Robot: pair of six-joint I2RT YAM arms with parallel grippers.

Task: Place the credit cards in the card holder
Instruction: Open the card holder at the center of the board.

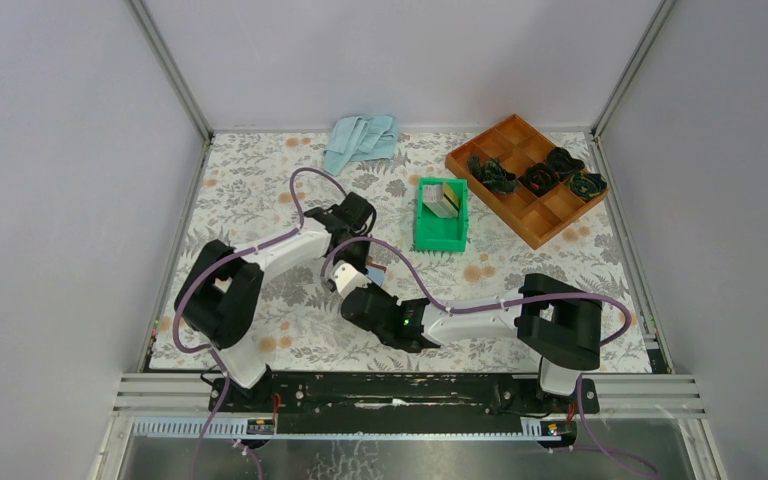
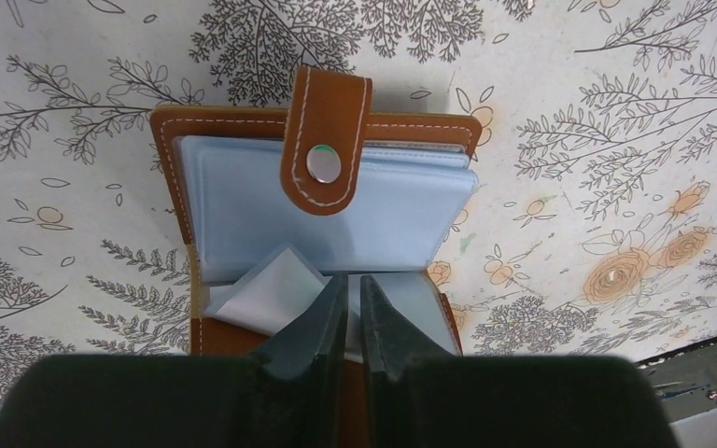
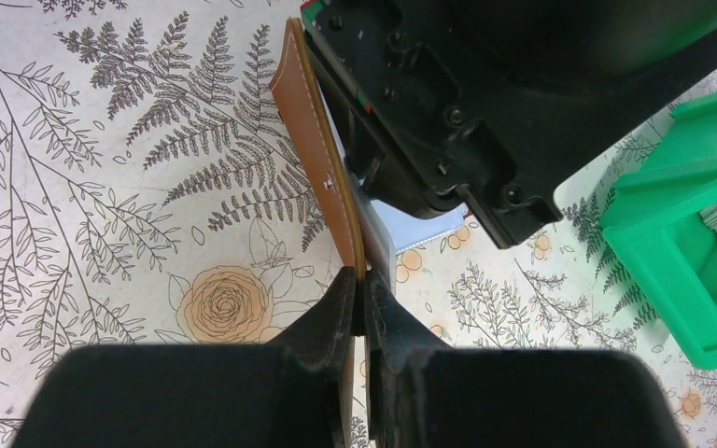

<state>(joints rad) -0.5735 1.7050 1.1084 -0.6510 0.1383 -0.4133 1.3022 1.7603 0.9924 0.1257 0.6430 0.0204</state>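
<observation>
Floral-clothed table (image 1: pixel 250 200) is boxed by grey walls (image 1: pixel 60 150) on three sides. Top view: card holder (image 1: pixel 378 266) is mostly hidden under both arms, left of centre and well apart from every table edge. Credit cards (image 1: pixel 443 198) are stood in green bin (image 1: pixel 440 232), with bare cloth between.

Left wrist: holder is laid open with snap tab (image 2: pixel 325 140) on top. Left gripper (image 2: pixel 353 303) is nearly pressed together over clear sleeves (image 2: pixel 336 219); whether anything is pinched cannot be told. Table edge is seen lower right.

Right wrist: right gripper (image 3: pixel 364 294) is pinched on the holder's upturned edge, with the bin near.

White arms (image 1: pixel 290 246), black claws (image 2: pixel 353 291), purple cables (image 1: pixel 307 178)
</observation>
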